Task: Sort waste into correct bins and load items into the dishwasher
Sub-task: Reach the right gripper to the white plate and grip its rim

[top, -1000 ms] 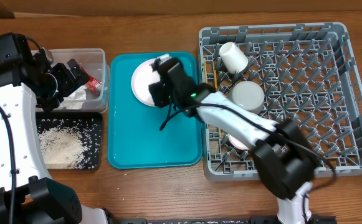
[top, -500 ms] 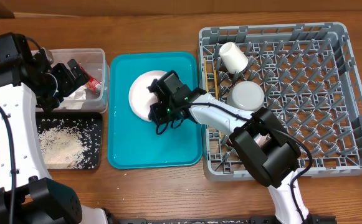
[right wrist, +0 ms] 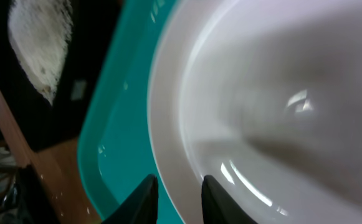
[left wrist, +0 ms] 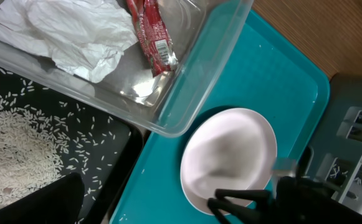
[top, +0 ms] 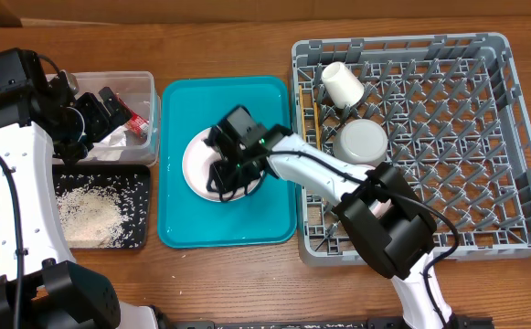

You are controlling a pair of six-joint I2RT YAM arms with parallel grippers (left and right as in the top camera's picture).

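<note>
– Rack (top: 402, 43) on the right has the cup (top: 342, 84) and a bowl (top: 363, 142). Where's the plate (top: 195, 169)?
– On the teal tray (top: 178, 219), right gripper (right wrist: 177, 194) open over it. Left gripper (top: 99, 114) is spread wide over the tub (top: 119, 76).

We're at a robot lab bench here, dressed up as a dish-clearing station. Two machine arms, the left arm (top: 23, 183) and the right arm (top: 315, 169), rise from the near edge of a bare wooden table (top: 247, 37), all watched from straight overhead. The kitchen gear is laid out like test props. A grey catering rack (top: 398, 42) sits directly on the wood with a cup (top: 342, 84) and a bowl (top: 361, 142) in it. A teal tray (top: 228, 224) carries a single plate (top: 195, 164). Alongside, a clear tub (top: 153, 110) holds a napkin (left wrist: 75, 31) and a wrapper (left wrist: 151, 37), and a black tray (top: 139, 233) holds loose rice (top: 87, 215).
</note>
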